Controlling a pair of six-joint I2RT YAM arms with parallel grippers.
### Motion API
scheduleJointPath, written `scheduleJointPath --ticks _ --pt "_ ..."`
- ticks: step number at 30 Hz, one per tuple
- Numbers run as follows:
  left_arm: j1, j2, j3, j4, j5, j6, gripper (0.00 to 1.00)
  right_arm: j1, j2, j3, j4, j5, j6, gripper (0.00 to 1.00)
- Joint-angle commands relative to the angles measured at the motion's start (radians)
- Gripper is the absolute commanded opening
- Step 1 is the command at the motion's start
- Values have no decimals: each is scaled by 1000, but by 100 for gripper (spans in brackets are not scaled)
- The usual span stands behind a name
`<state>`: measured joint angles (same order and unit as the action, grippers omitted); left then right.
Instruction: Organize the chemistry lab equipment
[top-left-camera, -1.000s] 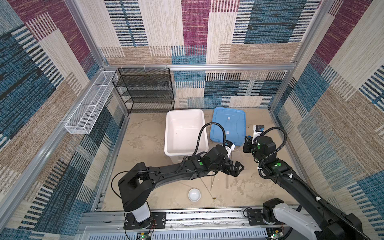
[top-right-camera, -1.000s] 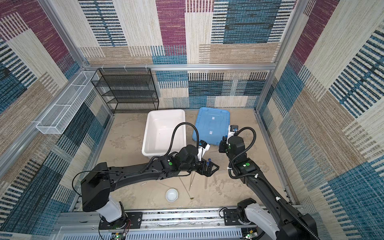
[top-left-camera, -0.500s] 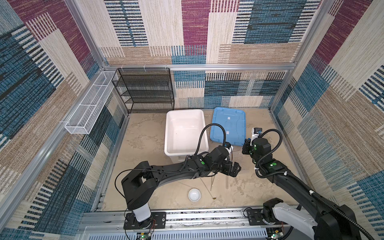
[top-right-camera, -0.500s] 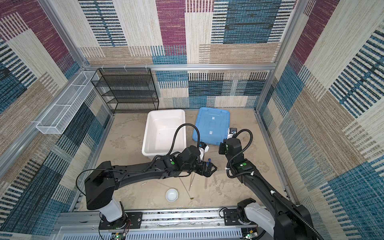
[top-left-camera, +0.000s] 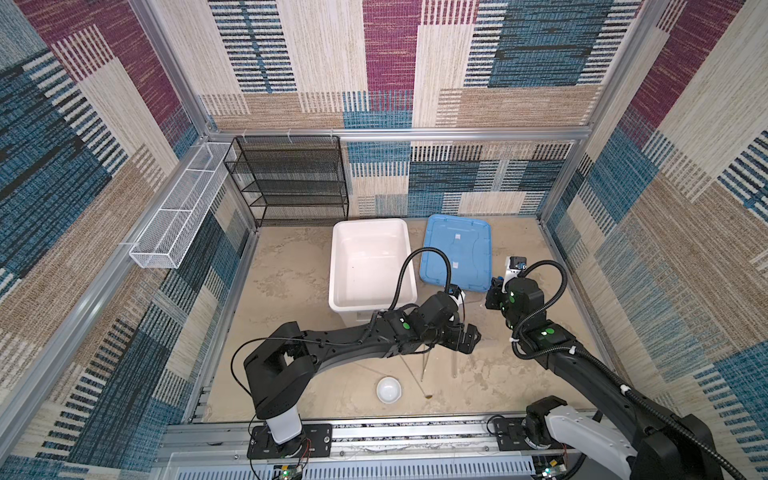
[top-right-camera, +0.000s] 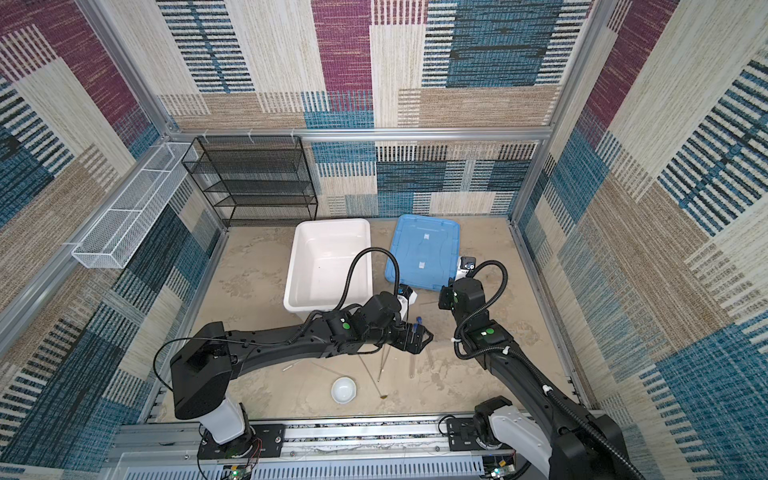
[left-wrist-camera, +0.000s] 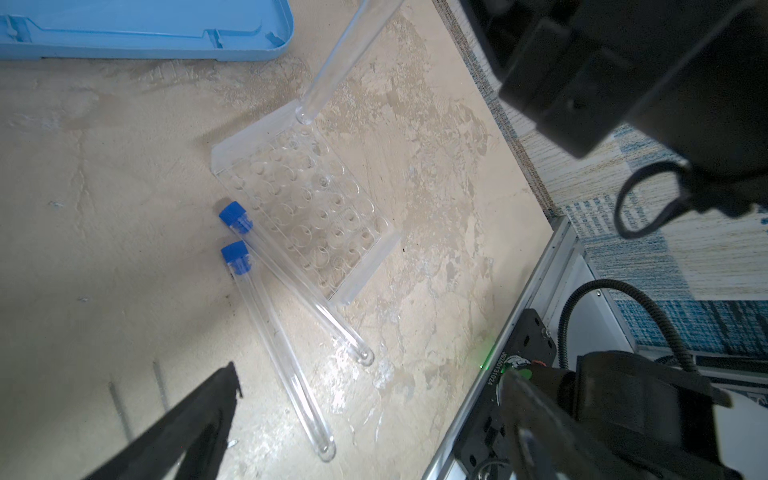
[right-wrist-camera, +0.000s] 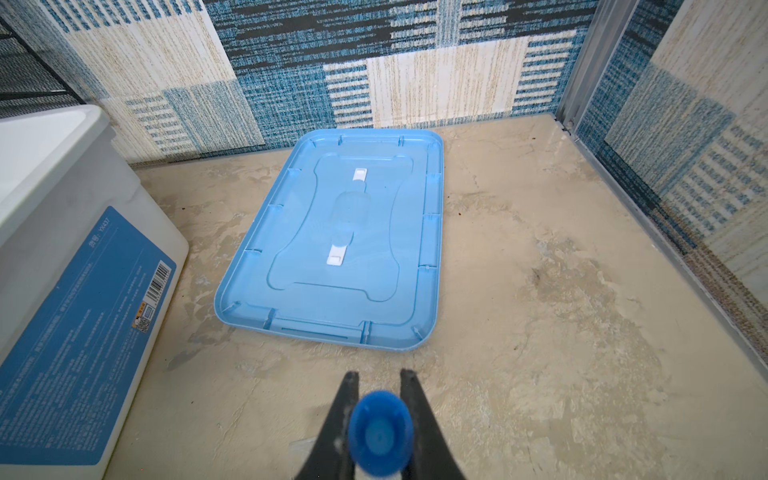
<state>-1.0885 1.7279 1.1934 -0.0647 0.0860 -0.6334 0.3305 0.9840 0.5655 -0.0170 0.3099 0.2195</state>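
Observation:
My right gripper (right-wrist-camera: 380, 374) is shut on a blue-capped test tube (right-wrist-camera: 380, 432) and holds it upright. In the left wrist view that tube's round lower end (left-wrist-camera: 306, 114) hangs over the far corner of the transparent tube rack (left-wrist-camera: 303, 208). Two more capped test tubes (left-wrist-camera: 291, 286) (left-wrist-camera: 282, 353) lie side by side against the rack. My left gripper (left-wrist-camera: 369, 370) is open well above the floor near their closed ends. In both top views the small white dish (top-left-camera: 389, 390) (top-right-camera: 343, 389), the thin metal spoon (top-left-camera: 415, 374) and the tweezers (top-left-camera: 424, 365) lie near the front.
A big white tub (top-left-camera: 370, 266) and a flat blue lid (top-left-camera: 457, 249) sit behind the arms. Further back, a black mesh shelf (top-left-camera: 291, 178) stands at the wall and a white wire basket (top-left-camera: 178, 212) hangs on the left wall.
The right arm has moved slightly down, with the tube in its grip. The left arm has barely moved and its jaws stay wide.

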Motion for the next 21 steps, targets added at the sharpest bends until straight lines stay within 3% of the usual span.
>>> scheduleJointPath --ticks 1,21 --pt "1 3 2 -1 -5 -20 99 1 -11 4 -11 1 3 17" --pt "1 20 -7 -17 -41 -20 99 1 90 -42 158 -73 -58 17"
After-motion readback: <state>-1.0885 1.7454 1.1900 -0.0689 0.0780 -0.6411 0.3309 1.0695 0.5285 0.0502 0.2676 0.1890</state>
